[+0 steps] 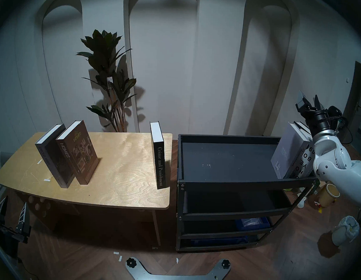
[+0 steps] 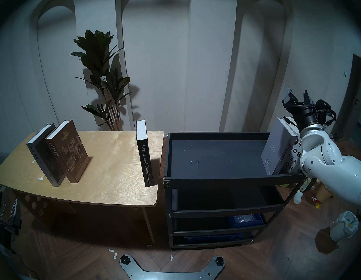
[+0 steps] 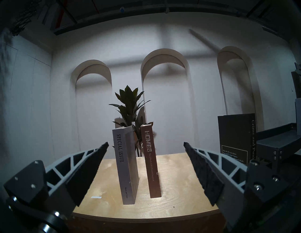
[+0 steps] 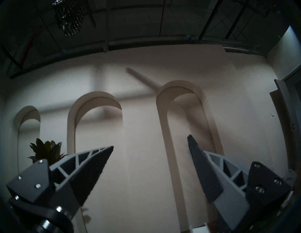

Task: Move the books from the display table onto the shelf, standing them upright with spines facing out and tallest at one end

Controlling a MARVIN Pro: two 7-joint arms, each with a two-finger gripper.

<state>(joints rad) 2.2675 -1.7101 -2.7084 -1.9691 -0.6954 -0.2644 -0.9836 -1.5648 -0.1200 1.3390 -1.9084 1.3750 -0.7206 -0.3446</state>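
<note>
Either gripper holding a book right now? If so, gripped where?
Nothing held. The left gripper is open, short of the table's books; the right gripper is open, pointing up at the wall above the shelf.

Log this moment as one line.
table: Special Issue, Homes, Crime and Punishment | shelf: Discontent plus others | left end effector open | right end effector open

A leafy potted plant (image 1: 108, 77) stands against the arched wall (image 1: 199, 55). Right of the plant, on the wood floor, sit a lined bin (image 1: 345, 231) and a paper cup (image 1: 329, 194).
</note>
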